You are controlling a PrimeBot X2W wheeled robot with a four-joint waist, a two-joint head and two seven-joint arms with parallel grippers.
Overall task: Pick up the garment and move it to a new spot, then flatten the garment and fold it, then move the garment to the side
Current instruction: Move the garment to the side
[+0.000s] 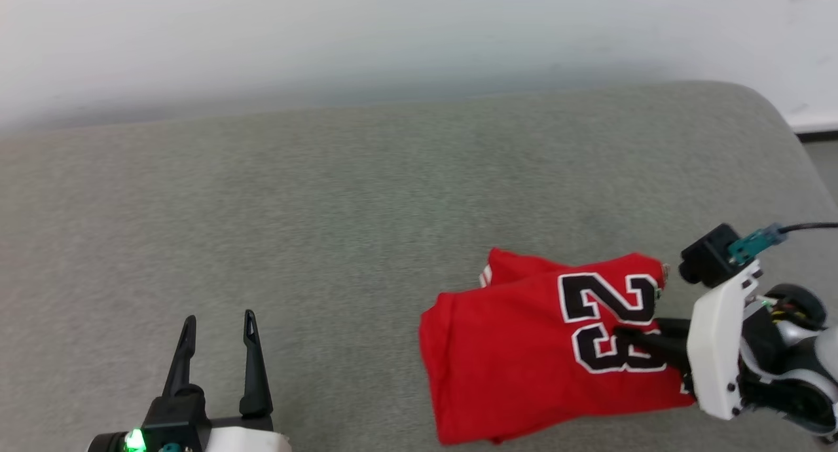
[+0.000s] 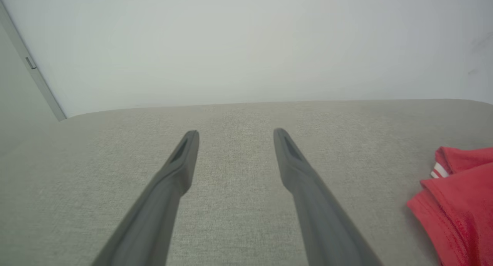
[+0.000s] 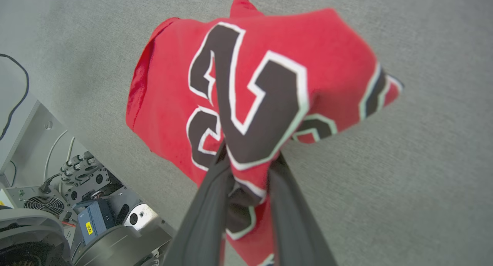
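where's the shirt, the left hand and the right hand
shirt (image 1: 504,367), head view, red cloth beside the number
left hand (image 1: 219,316), head view, between its fingertips
right hand (image 3: 252,158), right wrist view, between its fingertips

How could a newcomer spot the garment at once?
Start from the wide grey cushioned surface; look to its near right part, where the right gripper pinches cloth. That cloth is the garment: folded, bright red, with a black white-outlined 23 on top, unlike the plain grey around it.

Grey fabric cushion (image 1: 327,196), rounded corner at 2 o'clock. Plain white wall (image 1: 393,33) behind it at 12 o'clock, scuffed at 1 o'clock. Dark skirting (image 1: 815,135) and grey floor (image 1: 826,170) at 3 o'clock. Light even, shadows soft.
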